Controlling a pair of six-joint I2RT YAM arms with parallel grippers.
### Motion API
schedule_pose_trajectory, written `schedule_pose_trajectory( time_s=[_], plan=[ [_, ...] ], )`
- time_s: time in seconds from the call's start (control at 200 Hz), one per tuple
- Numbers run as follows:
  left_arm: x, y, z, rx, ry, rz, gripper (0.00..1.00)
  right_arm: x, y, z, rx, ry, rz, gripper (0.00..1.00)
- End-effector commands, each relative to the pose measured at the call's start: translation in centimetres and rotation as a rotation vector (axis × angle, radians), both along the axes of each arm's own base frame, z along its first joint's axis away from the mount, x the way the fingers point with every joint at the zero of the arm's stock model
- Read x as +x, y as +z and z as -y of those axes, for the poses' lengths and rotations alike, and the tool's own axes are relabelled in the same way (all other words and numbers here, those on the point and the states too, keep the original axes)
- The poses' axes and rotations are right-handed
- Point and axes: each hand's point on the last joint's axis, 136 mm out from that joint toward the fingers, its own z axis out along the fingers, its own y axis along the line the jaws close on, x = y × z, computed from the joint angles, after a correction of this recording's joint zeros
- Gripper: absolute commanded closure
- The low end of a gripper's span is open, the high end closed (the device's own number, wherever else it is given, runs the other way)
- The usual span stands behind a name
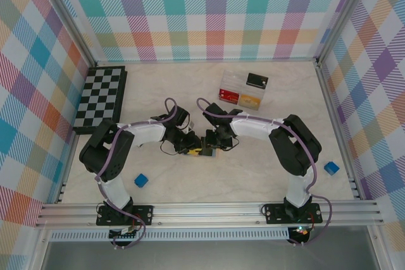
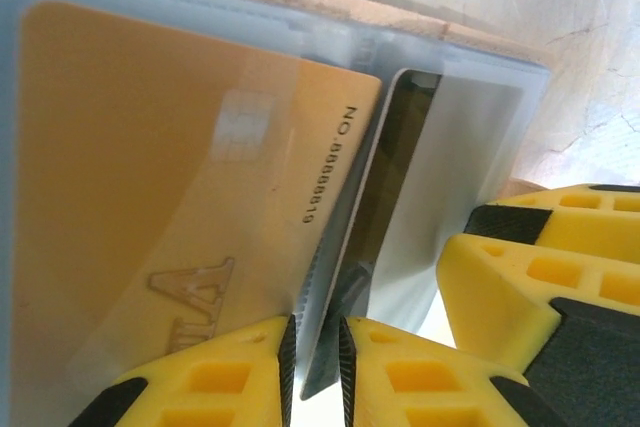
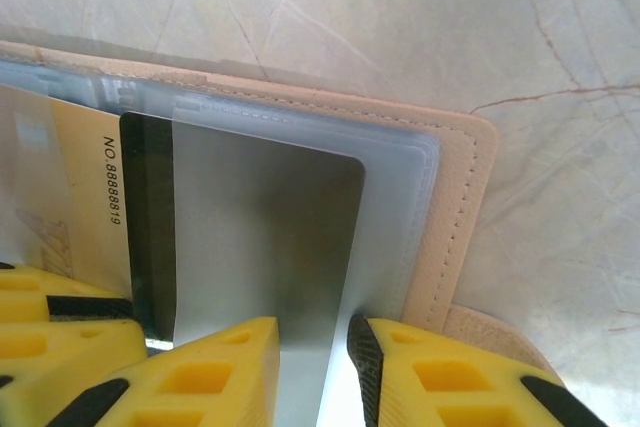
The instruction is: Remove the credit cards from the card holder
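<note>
The card holder [image 3: 455, 207] lies open on the marble table, with a tan stitched rim and clear bluish sleeves. One sleeve holds a gold credit card [image 2: 150, 177] printed NO.8888819. A sleeve leaf stands up edge-on with a dark card [image 2: 395, 177] in it, and my left gripper [image 2: 315, 372] straddles that leaf's lower edge. In the right wrist view a grey card [image 3: 270, 237] with a dark stripe sits in its sleeve. My right gripper [image 3: 312, 372] straddles the sleeve's end, narrowly open, with a bright gap beside its right pad. In the top view both grippers [image 1: 200, 147] meet at mid-table and partly hide the holder.
A clear plastic compartment box [image 1: 242, 90] stands behind the grippers. A chessboard [image 1: 101, 98] lies at the far left. One blue cube [image 1: 140, 181] sits near the left arm's base and another [image 1: 331, 168] by the right wall. The right gripper's fingers [image 2: 520, 287] are close beside the left's.
</note>
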Motion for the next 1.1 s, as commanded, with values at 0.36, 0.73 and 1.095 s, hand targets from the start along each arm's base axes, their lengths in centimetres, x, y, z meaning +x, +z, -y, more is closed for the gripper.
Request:
schedule_pose_trajectory(
  time_s=[0.36,0.73,1.095],
  plan=[
    [-0.3,-0.4,1.3,-0.043,-0.052,-0.005,0.79,-1.5,-2.9,1.5,-0.063,-0.019,-0.082,0.73],
    [-0.2,-0.7,1.3,-0.043,-0.060,0.001,0.79,-1.9,-3.4,1.4,-0.058,-0.018,-0.103,0.77],
    [0.2,-0.2,0.4,-0.004,-0.039,0.035,0.94,-2.0,-3.7,1.7,-0.072,-0.018,-0.109,0.76]
  ],
)
